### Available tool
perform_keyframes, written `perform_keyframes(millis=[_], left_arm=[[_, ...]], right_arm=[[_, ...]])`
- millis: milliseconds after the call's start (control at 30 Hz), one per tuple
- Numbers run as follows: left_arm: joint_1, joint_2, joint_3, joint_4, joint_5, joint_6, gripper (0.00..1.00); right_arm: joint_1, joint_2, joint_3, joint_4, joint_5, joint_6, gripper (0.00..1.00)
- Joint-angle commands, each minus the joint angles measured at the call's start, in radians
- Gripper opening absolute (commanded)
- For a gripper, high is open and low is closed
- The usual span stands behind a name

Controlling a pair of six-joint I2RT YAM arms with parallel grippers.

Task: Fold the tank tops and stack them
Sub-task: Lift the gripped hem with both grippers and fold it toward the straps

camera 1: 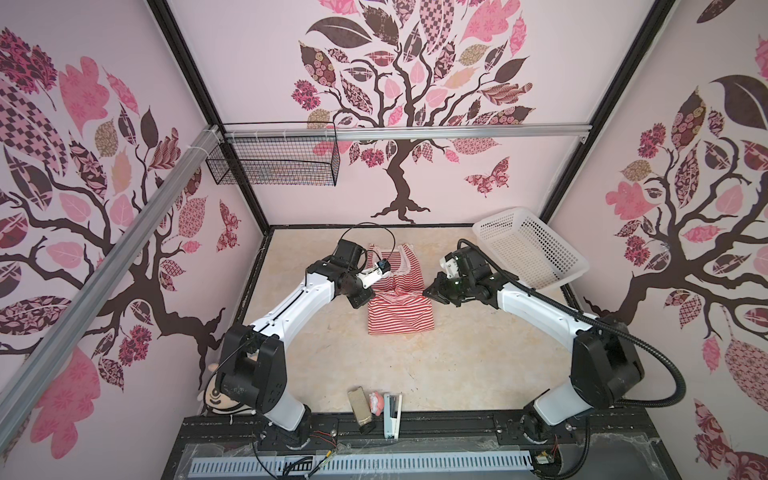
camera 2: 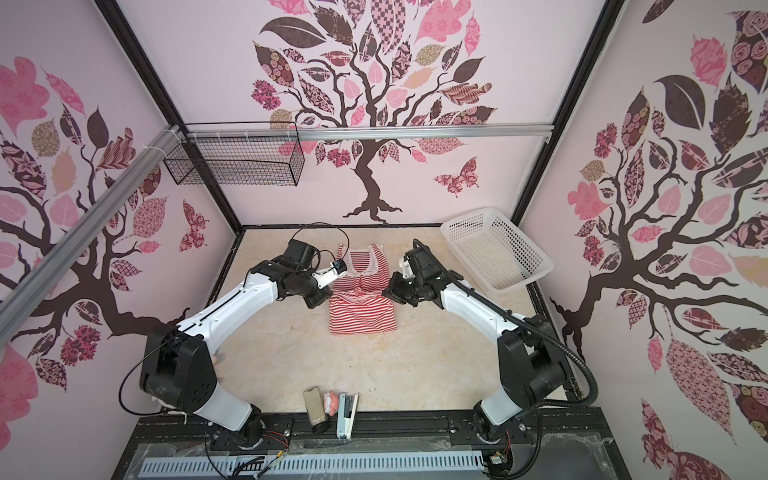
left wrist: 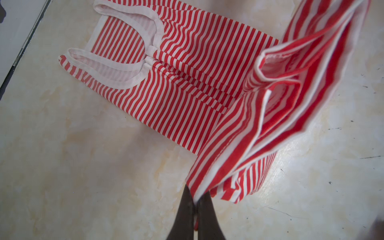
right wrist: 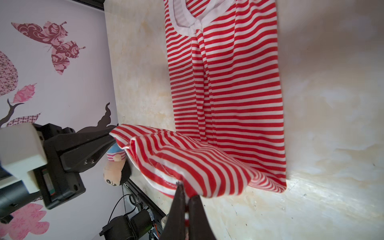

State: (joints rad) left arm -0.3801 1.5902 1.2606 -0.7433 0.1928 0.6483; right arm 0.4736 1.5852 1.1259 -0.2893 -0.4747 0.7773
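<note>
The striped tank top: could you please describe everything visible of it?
The tank top is red-and-white striped cloth with white-trimmed neck and armholes. Its strap end lies flat on the table; the hem end is folded up over the body, corners pinched by the left gripper and right gripper.

Toward rear of table (camera 1: 415, 374): tank top (camera 1: 399, 286), straps rearward, front end raised between left tool (camera 1: 369, 300) and right tool (camera 1: 427, 292). Right rear: plastic basket (camera 1: 528, 249). Left rear, up on rail: wire basket (camera 1: 274, 166)
</note>
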Motion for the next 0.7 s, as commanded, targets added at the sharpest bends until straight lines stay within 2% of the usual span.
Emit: perform_keyframes(millis=[0, 267, 667], left_arm=[[0.009, 0.045, 0.034, 0.003, 0.023, 0.029, 0.00], [0.019, 0.159, 0.078, -0.013, 0.021, 0.044, 0.00], [0.030, 0.269, 0.107, 0.052, -0.013, 0.030, 0.02]], right_arm=[[-0.020, 0.064, 0.042, 0.019, -0.042, -0.026, 0.00], [-0.060, 0.188, 0.087, 0.058, -0.086, -0.033, 0.00], [-0.105, 0.343, 0.156, 0.083, -0.136, -0.035, 0.00]])
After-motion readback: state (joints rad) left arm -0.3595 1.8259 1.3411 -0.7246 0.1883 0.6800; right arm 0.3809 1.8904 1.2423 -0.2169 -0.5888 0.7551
